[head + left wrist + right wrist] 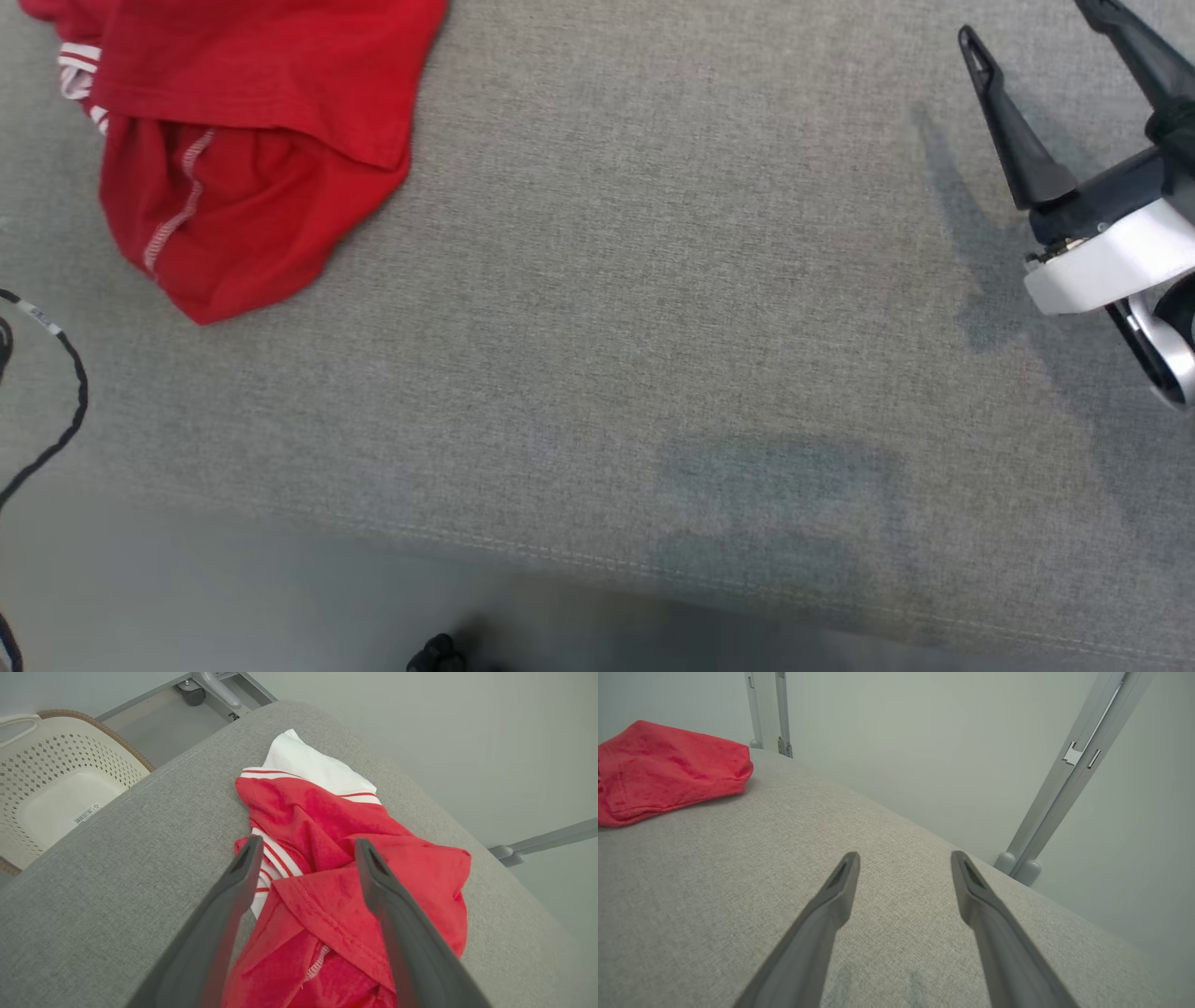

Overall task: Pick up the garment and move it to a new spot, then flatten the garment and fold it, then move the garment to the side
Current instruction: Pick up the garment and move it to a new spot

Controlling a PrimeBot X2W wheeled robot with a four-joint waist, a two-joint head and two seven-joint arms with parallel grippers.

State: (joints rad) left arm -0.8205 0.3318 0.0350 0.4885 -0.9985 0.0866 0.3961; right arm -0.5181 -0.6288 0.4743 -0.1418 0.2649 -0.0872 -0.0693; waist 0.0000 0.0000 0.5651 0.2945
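The garment (pixel 252 140) is a red shirt with white striped trim, lying crumpled at the far left of the grey cloth-covered table (pixel 653 327). In the left wrist view my left gripper (pixel 309 844) hovers open well above the table, with the garment (pixel 327 826) beyond its fingertips, holding nothing. A white part of the cloth shows at the heap's far end. My right gripper (pixel 1036 28) stands open at the far right, well away from the garment. In the right wrist view it (pixel 904 857) hangs over bare table, with the garment (pixel 668 770) far off to the left.
A cream perforated laundry basket (pixel 56 788) stands on the floor beyond the table's edge. Grey metal frame legs (pixel 1064 793) rise past the table's far side. A black cable (pixel 65 392) loops at the left edge. The table's front edge (pixel 560 555) runs along the bottom.
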